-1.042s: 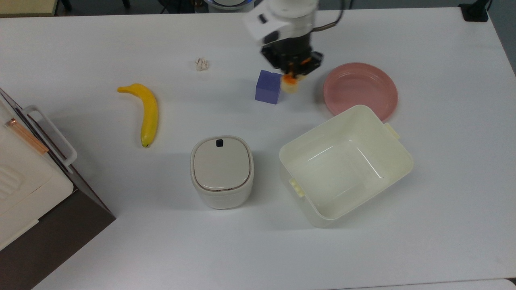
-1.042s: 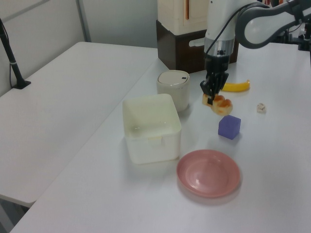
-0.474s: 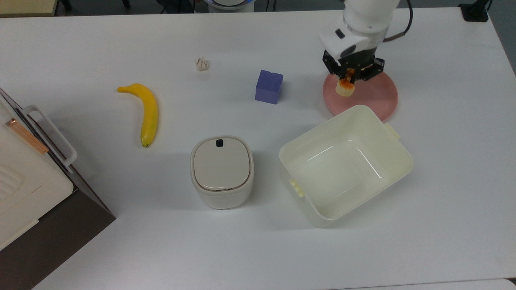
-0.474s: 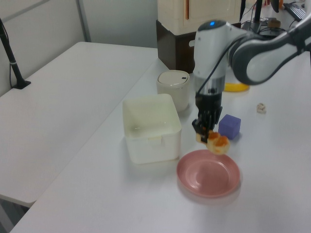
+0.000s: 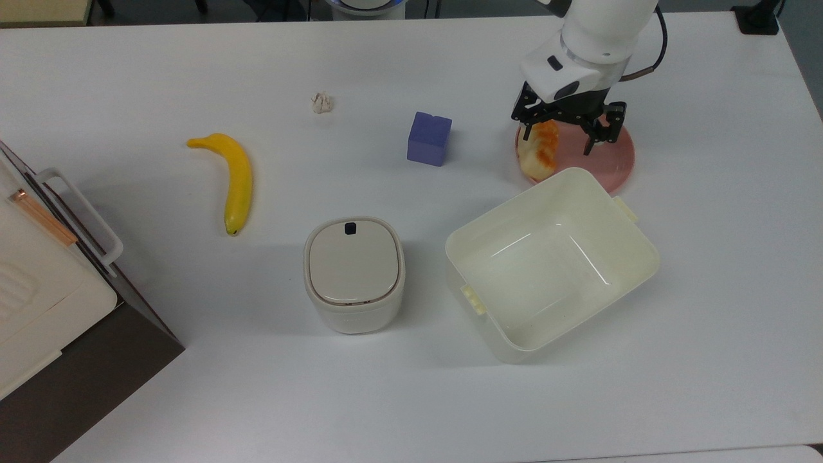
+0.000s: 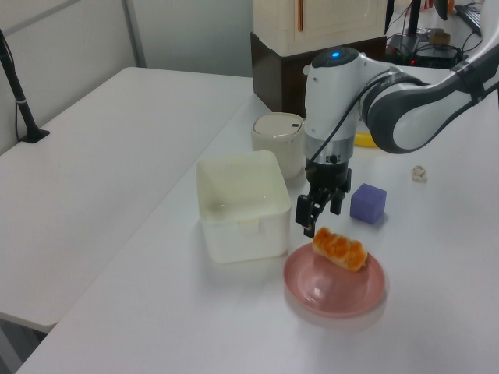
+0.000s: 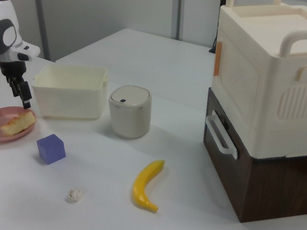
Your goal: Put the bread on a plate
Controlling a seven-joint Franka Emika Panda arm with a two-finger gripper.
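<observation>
Tub (image 5: pixel 551 263): large cream rectangular container of smooth plastic, open at the top, with small tabs on two sides; nearest in the top view, its far corner just beside the plate.
Lidded bin (image 5: pixel 353 273): rounded cream canister with a flat beige lid and a small dark button, to the top view's left of the tub.
Banana (image 5: pixel 235 179): long, yellow and curved, lying flat well to the top view's left.
Plate (image 5: pixel 614 157): round, pink, flat with a shallow raised rim; it sits on the white table (image 5: pixel 411 399) beyond the tub.
Bread (image 5: pixel 541 151): small oblong loaf with a glossy orange ridged top and pale cream sides, lying on the plate at its edge on the top view's left; in the left view (image 6: pixel 340 249) it rests on the plate's far part, free of the fingers.
Gripper (image 5: pixel 566 132): black, two-fingered, spread wide and holding nothing; it hangs pointing down over the plate, one finger just beside the loaf, the other over the plate's side on the top view's right. In the left view (image 6: pixel 320 212) it stands a little above the loaf.
Arm: white with a grey rounded joint, reaching in from the far edge and bent down at the wrist.
Cube (image 5: pixel 429 138): matte blue-violet block, to the top view's left of the plate, apart from it.
Whitish lump (image 5: pixel 321 102): tiny and crumpled, far on the table.
Stacked box (image 7: pixel 273 70): cream ribbed case with handles on a dark brown base, at the right view's right.
</observation>
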